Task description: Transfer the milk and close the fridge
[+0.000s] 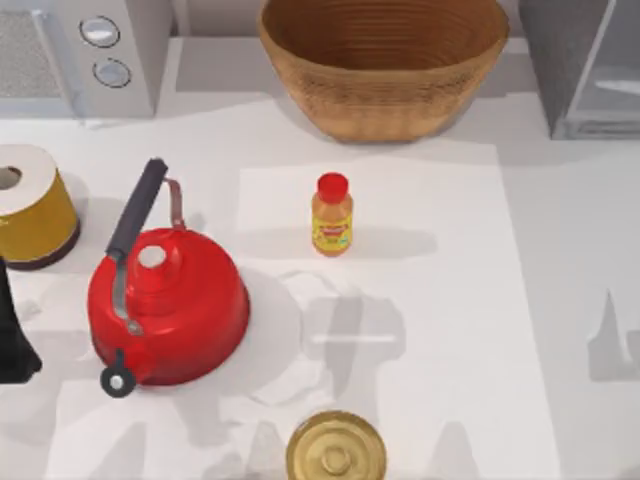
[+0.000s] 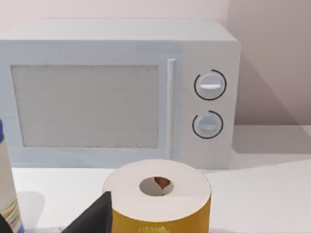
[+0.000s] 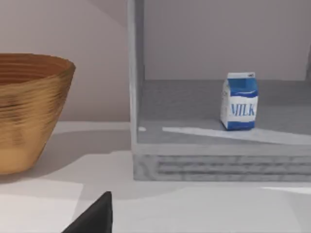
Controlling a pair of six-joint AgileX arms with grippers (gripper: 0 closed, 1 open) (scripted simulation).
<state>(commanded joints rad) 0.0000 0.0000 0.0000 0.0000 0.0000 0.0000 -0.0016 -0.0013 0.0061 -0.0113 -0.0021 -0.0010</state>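
The milk (image 3: pixel 239 101) is a small carton with a blue top and blue lettering. It stands upright on the floor of the fridge's (image 3: pixel 218 160) open grey compartment. The fridge (image 1: pixel 585 70) sits at the table's far right corner. A dark part of my right gripper (image 3: pixel 95 217) shows low in the right wrist view, on the table side and well short of the fridge, with nothing seen in it. My left arm (image 1: pixel 12 340) is at the left edge of the table, and its gripper (image 2: pixel 92 217) faces the grey appliance with two knobs.
A woven basket (image 1: pixel 385 65) stands at the back middle, left of the fridge. An orange red-capped bottle (image 1: pixel 332 215) stands mid-table, a red kettle (image 1: pixel 165 300) to its left. A yellow white-topped roll (image 1: pixel 30 205), the knobbed appliance (image 1: pixel 95 55) and a gold lid (image 1: pixel 336 450) are nearby.
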